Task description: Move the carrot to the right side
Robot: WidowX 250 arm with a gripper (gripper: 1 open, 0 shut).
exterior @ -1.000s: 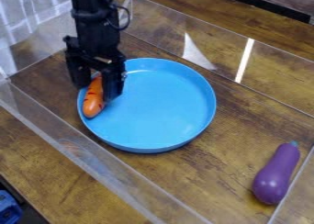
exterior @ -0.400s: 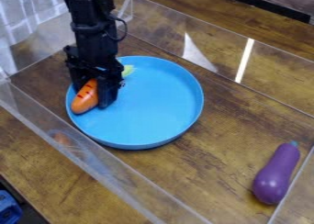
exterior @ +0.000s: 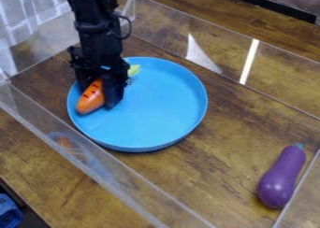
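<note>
The small orange carrot (exterior: 88, 98) lies at the left inner edge of the blue plate (exterior: 163, 110), its pale green top (exterior: 133, 71) poking out to the right of the fingers. My black gripper (exterior: 100, 90) points straight down over it, with its jaws shut on the carrot's upper part. The orange tip sticks out below and to the left of the fingers. The fingers hide the carrot's middle.
A purple eggplant (exterior: 283, 176) lies on the wooden table at the lower right. Clear plastic walls (exterior: 75, 148) fence the work area, one running along the front left close to the plate. Bare wood shows to the right of the plate.
The gripper sank onto the carrot and its jaws closed on it. The plate and carrot shifted slightly to the left.
</note>
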